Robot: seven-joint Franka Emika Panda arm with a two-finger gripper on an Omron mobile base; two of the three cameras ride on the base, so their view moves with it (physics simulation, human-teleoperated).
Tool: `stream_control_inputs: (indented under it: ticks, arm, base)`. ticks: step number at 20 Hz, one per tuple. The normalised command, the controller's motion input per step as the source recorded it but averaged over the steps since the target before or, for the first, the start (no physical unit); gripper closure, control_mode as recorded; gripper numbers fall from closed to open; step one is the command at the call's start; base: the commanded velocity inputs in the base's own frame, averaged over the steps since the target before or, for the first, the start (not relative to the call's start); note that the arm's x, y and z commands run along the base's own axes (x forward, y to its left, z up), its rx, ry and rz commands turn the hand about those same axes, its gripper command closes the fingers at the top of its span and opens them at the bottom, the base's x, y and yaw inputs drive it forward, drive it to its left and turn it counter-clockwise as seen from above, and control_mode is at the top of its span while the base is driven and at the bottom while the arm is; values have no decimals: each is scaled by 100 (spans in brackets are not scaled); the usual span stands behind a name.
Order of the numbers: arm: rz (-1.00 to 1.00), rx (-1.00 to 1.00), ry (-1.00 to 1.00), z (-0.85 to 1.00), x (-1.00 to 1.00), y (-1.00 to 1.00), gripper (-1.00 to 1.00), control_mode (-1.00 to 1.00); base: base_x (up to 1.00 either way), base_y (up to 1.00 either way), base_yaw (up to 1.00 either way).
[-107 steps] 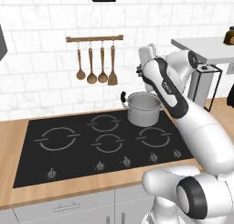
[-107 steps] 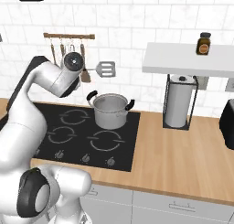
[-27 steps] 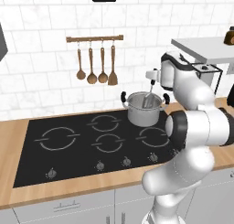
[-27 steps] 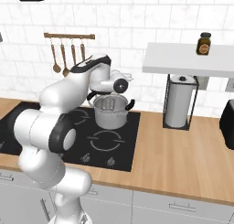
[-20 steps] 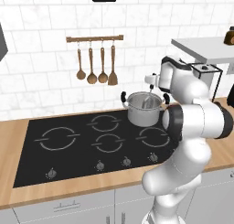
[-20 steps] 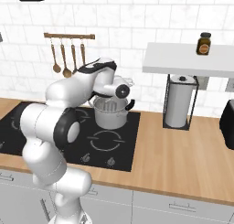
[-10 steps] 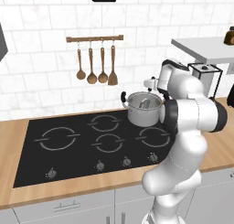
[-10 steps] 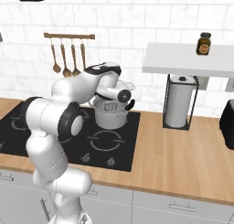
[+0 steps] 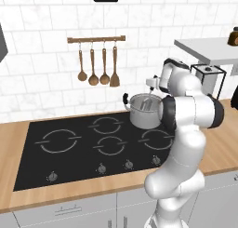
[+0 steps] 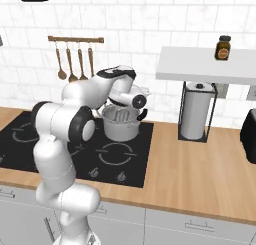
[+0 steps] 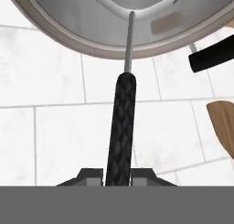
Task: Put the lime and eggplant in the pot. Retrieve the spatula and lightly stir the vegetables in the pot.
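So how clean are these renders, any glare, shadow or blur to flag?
Left base view: flat, even light, soft overall, a pale sheen on the pot. Right base view: equally soft, with a faint shadow under the shelf. Hand view: the spatula handle looks sharp, and the pot's steel reflects blurred shapes.

The round shiny steel pot (image 9: 145,111) is open on top. The white tiled wall (image 9: 46,50) stands close behind it. Brown wooden spoons (image 9: 93,66) hang left. The wooden tabletop (image 10: 200,164) right holds a paper towel roll on a black stand.

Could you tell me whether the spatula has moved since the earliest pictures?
Yes. The spatula, held high near the wall rail then, has come down: its blade now reaches into the pot.
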Motion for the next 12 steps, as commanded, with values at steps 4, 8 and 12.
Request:
stream_control_inputs:
  ticks: [4, 8, 12]
  arm:
    - [0, 0, -1, 0, 23, 0, 100, -100]
    - [0, 0, 0, 0, 10, 0, 100, -100]
    - [0, 0, 0, 2, 3, -3, 100, -100]
  base:
    - [0, 0, 0]
    - [0, 0, 0]
    - [0, 0, 0]
